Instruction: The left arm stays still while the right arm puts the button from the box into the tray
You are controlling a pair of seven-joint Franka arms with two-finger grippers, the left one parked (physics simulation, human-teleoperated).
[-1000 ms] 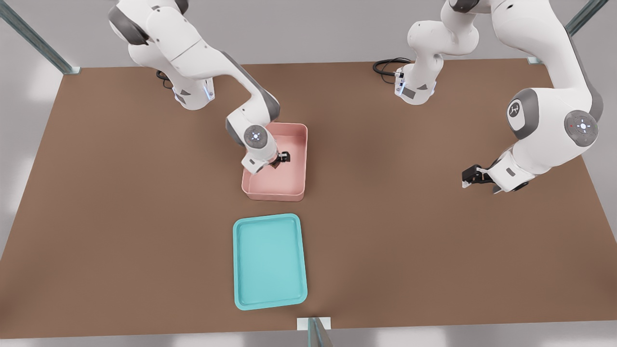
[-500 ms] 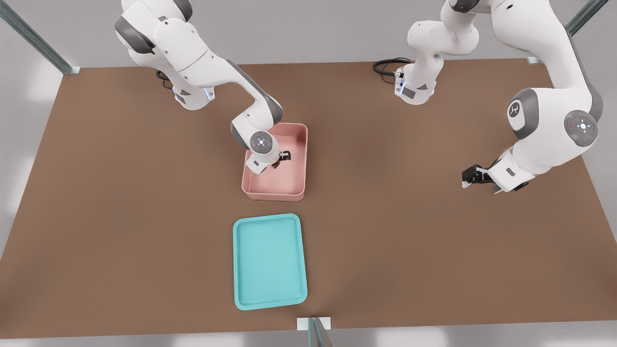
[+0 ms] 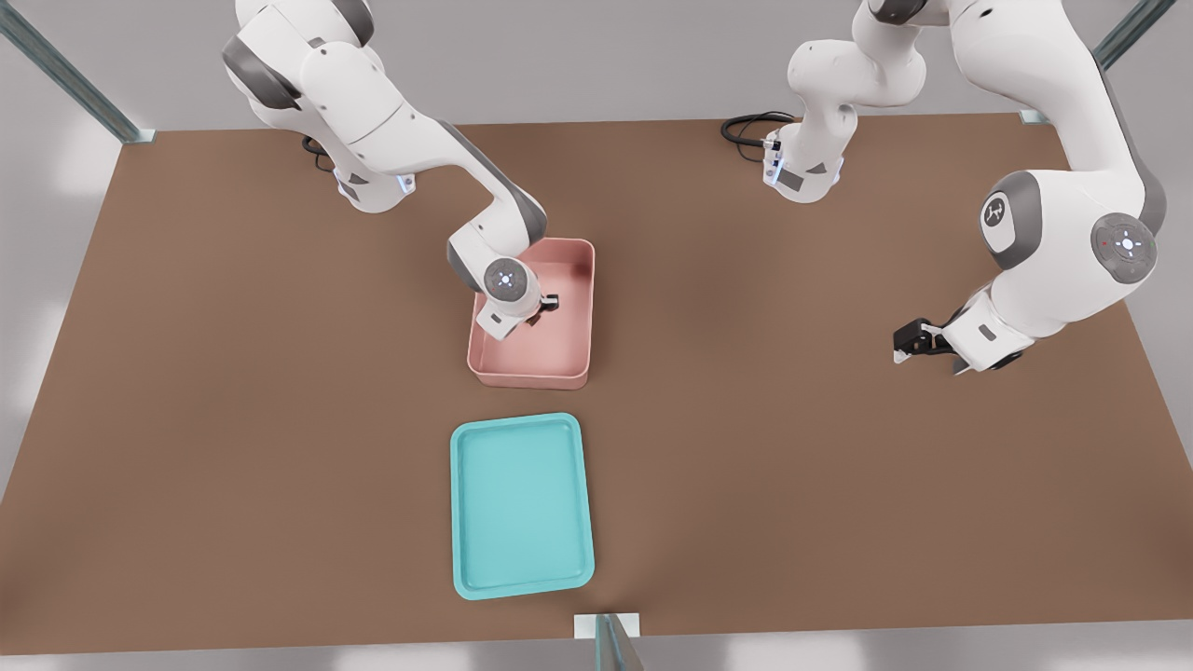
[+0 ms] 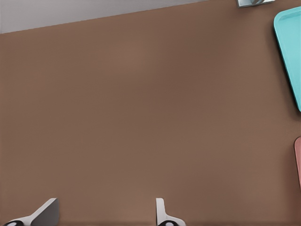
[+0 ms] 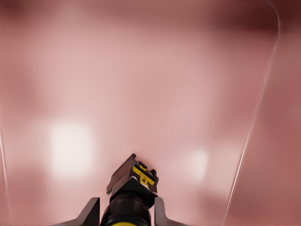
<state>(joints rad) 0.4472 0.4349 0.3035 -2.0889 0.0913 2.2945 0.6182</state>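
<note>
- Now, from the front view: the right arm point(image 3: 391, 121) has sunk lower over the last second, its wrist drawing in towards the middle of the box point(image 3: 531, 317), and the gripper point(image 3: 543, 308) is down inside the pink walls. Between the last half second and this one the shift is slight, so the descent looks nearly finished.
- Same view: only a bit of black finger shows past the wrist, and the button is too small and too covered there to make out. The tray point(image 3: 522, 504) sits on the table point(image 3: 233, 419) well apart from the gripper, out past the box's near wall, with nothing in it.
- From the left wrist view: a corner of the tray point(image 4: 289, 52) and a sliver of the box point(image 4: 298, 160) sit at the frame's edge. The working gripper is not seen here.
- From the right wrist view: the gripper point(image 5: 123, 212) has a light-coloured finger point(image 5: 90, 213) on each side of the button point(image 5: 131, 190), whose dark body and yellow-marked top sit right between them over the pink floor of the box point(image 5: 141, 70).
- Same view: the fingers bracket the button closely, but whether they are pressing it or merely flanking it I cannot tell.
- My reading: the reach into the box is done or all but done, and the grasp is the step in hand. The lift and the carry over to the tray are yet to come.
</note>
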